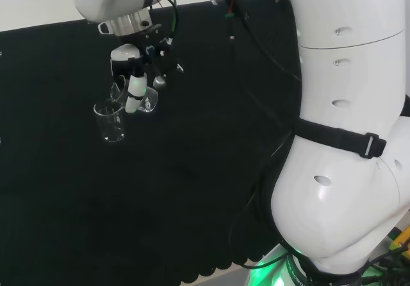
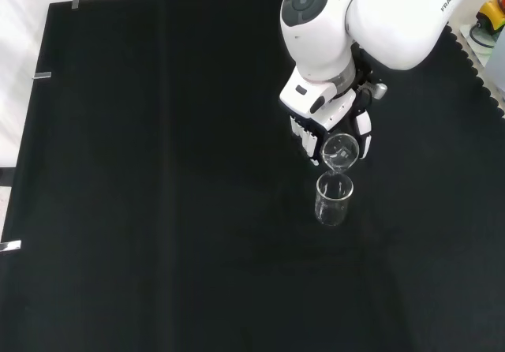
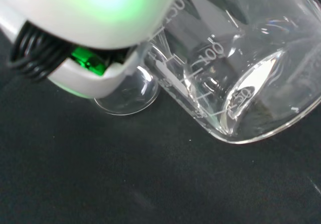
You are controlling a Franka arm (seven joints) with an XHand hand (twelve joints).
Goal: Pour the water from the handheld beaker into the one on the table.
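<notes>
The robot's hand (image 2: pixel 331 127) is holding a clear glass beaker (image 2: pixel 340 151) tipped steeply on its side, its fingers (image 1: pixel 134 93) curling round the beaker's wall and its open mouth facing down past the fingertips. Directly below that mouth, a second clear beaker (image 2: pixel 334 199) is standing upright on the black cloth (image 2: pixel 158 210), its rim sitting just under the tilted lip, the two close but apparently not touching. In the wrist view the held beaker's printed scale is showing through the glass beside a white part of the hand, and the standing beaker's round base (image 3: pixel 128 96) is resting on the cloth. Whether water is running cannot be told. Both vessels look light, rigid, smooth and breakable; a hold around the mid-wall seems safest, since wet glass would likely be slippery.
</notes>
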